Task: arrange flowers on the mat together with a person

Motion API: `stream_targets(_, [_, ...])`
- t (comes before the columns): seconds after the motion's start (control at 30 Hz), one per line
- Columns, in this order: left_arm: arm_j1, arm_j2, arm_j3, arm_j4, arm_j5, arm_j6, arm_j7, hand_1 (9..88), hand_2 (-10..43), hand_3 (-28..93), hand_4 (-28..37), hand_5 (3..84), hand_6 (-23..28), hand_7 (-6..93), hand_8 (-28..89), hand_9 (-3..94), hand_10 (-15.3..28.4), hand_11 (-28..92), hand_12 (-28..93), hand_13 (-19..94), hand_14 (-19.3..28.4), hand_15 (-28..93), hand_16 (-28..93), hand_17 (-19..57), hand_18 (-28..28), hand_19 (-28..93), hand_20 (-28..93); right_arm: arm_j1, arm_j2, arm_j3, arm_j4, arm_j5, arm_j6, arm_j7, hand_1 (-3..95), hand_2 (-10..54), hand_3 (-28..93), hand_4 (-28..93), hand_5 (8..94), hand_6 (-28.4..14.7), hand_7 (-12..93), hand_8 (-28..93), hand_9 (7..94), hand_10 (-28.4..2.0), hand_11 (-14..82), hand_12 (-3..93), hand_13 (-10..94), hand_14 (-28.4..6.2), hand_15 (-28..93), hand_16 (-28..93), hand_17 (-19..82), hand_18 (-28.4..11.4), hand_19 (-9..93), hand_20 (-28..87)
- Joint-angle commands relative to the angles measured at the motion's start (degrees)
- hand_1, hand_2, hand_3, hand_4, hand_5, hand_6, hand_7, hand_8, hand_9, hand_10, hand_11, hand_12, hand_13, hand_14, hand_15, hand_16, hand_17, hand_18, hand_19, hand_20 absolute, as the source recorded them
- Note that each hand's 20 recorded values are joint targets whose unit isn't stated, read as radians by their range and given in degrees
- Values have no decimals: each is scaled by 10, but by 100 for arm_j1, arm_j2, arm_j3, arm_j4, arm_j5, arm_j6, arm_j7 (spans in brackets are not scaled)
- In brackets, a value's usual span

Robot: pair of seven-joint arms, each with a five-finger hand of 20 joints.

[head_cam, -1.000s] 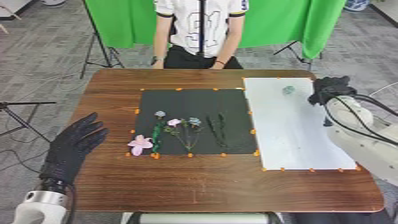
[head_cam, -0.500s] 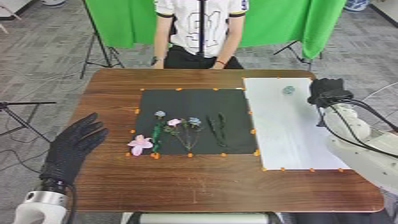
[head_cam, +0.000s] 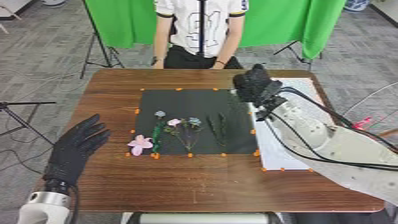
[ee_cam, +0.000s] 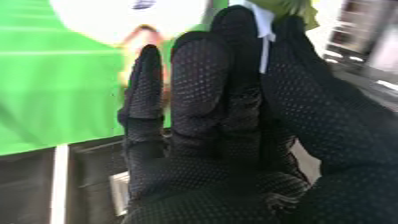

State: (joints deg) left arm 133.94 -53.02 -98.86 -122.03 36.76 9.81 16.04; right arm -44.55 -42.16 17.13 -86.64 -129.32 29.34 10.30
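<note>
In the head view, my right hand (head_cam: 258, 87) is over the upper right corner of the black mat (head_cam: 191, 95). In the right wrist view, a yellow-green sprig (ee_cam: 291, 7) with a pale stem is pinched between thumb and finger of my right hand (ee_cam: 209, 100). On the mat lie a big pink flower (head_cam: 140, 144) at lower left, a blue flower (head_cam: 160, 114) above a green stem, a small pink flower (head_cam: 174, 122), another blue flower (head_cam: 195, 121) and dark green leaves (head_cam: 221, 130). Left of the mat, my left hand (head_cam: 75, 142) is open, fingers straight.
A white sheet (head_cam: 282, 157) lies right of the mat, partly under my right arm. Orange bits (head_cam: 189, 155) line the edges of mat and sheet. Something pink (head_cam: 362, 121) is beyond the table's right side. The brown table (head_cam: 178, 185) extends toward me.
My right hand has swung left from the sheet's right edge to the mat's upper right corner. Hand and arm now cover the small green piece's spot on the sheet. My left hand is nearly unmoved.
</note>
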Motion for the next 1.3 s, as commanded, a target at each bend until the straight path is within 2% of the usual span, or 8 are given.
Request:
stream_targets(0.03, [61,-55,3,25,-18,55,-53,235,1,726,-227,383,35,192,-89,345,134,244,167,311,159,290,20,-40,241,472,62,269,-707,-218,407,18,-473,-180,471,-95,843,-283,673,49,535,-39,829,-38,242,538,701,-29,593,379,257,-155,655,408])
stream_targets(0.4, [18,-64,29,51,-4,28,-69,234,1,728,-227,382,36,191,-89,345,134,244,167,311,160,289,21,-40,241,471,62,262,-965,-487,1005,-158,-604,62,471,-95,842,-283,663,53,546,-45,819,-43,244,538,693,-29,590,383,256,-153,652,411])
stream_targets(0.57, [38,-60,15,47,-21,39,-67,233,1,729,-228,384,36,191,-89,345,134,244,167,311,160,288,21,-40,241,471,62,257,-891,-574,935,-155,-414,260,459,-95,837,-283,655,52,549,-39,811,-45,243,536,684,-34,590,382,252,-154,651,412])
stream_targets(0.63, [31,-60,17,49,-9,26,-81,232,1,729,-228,384,36,190,-89,346,134,244,167,311,160,287,21,-40,241,471,63,241,-876,-578,886,-136,-306,345,431,-95,829,-283,644,50,536,-24,799,-49,242,535,672,-45,616,337,247,-156,649,414])
stream_targets(0.77, [25,-64,16,51,-13,26,-97,233,2,727,-229,384,36,191,-88,346,135,244,167,311,160,288,21,-40,242,472,63,220,-886,-565,822,-58,-118,331,383,-90,815,-283,634,41,517,-15,749,-69,359,425,653,-55,646,272,239,-159,649,415])
stream_targets(0.9, [26,-51,21,49,-11,12,-98,233,3,727,-229,384,37,191,-89,346,134,244,167,311,160,287,21,-40,242,472,63,208,-911,-580,766,-17,-82,337,376,-86,816,-283,632,38,515,-16,742,-70,366,415,650,-57,648,269,237,-161,649,416])
stream_targets(1.13, [-14,-62,6,65,14,-28,-180,232,4,728,-228,383,36,191,-88,346,135,242,167,311,160,287,21,-40,242,472,63,161,-930,-551,846,-106,-364,374,366,-85,820,-283,624,38,510,-19,731,-75,372,405,642,-58,644,266,232,-163,646,415])
stream_targets(1.3, [7,-62,-23,71,6,-36,-181,231,3,729,-228,383,36,190,-88,346,135,243,167,311,160,289,21,-40,242,472,62,111,-857,-501,813,-41,-515,350,357,-84,818,-283,610,33,505,-26,710,-80,373,393,628,-61,641,263,225,-165,640,413])
